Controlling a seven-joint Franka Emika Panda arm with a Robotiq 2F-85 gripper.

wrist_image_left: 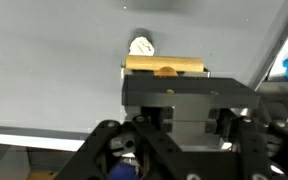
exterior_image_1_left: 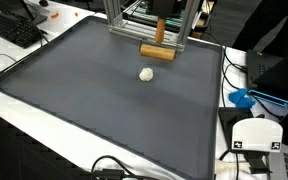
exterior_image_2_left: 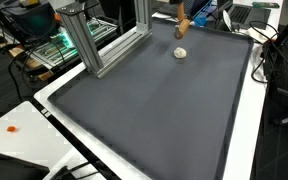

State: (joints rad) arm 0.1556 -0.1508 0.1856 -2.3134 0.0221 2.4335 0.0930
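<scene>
a: any writing to call out right now?
b: nothing legible. in an exterior view the white device (exterior_image_1_left: 256, 138) down in the lower corner carries small dark marks on its front. they could be a label or a logo, but they're far too tiny to read.
a: what about the keyboard (exterior_image_1_left: 14, 28) up in the far corner?
b: the key legends are just a blur.
a: and the wrist view?
b: no letter, number or brand comes through there either.
</scene>
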